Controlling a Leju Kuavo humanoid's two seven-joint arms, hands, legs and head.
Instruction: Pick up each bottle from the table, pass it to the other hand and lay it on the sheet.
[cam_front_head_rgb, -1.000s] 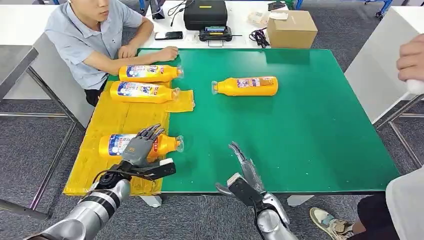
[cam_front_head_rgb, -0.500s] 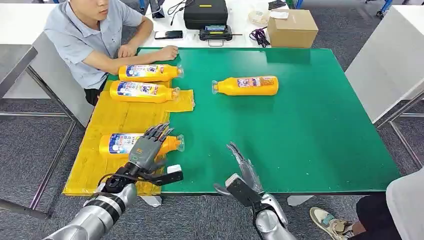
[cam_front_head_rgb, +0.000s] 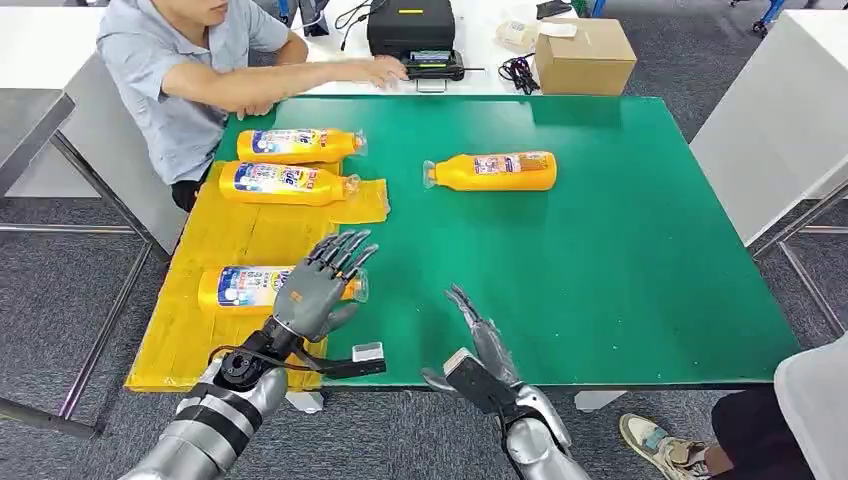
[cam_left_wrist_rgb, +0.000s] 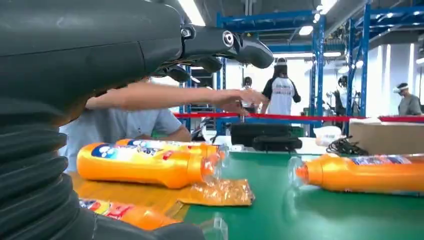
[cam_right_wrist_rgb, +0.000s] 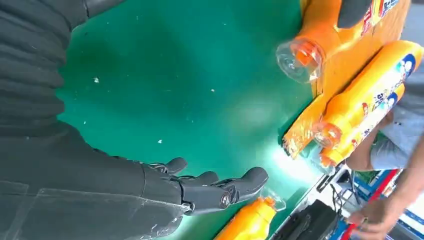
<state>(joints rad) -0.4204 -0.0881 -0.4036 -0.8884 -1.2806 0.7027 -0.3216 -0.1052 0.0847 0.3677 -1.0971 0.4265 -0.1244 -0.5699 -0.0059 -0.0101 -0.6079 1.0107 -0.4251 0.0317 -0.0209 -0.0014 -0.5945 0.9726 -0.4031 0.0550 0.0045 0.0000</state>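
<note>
While spread, left fingers (cam_front_head_rgb: 345, 250) overhang nearest bottle (cam_front_head_rgb: 240, 288).

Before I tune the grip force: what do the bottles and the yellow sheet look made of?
Bottles, such as the one on the green table: glossy orange plastic by the look, with light glinting on the body, a printed label and a clear cap. Sheet: thin yellow plastic film, probably; its loose corner lies crinkled, shiny and half see-through.
</note>
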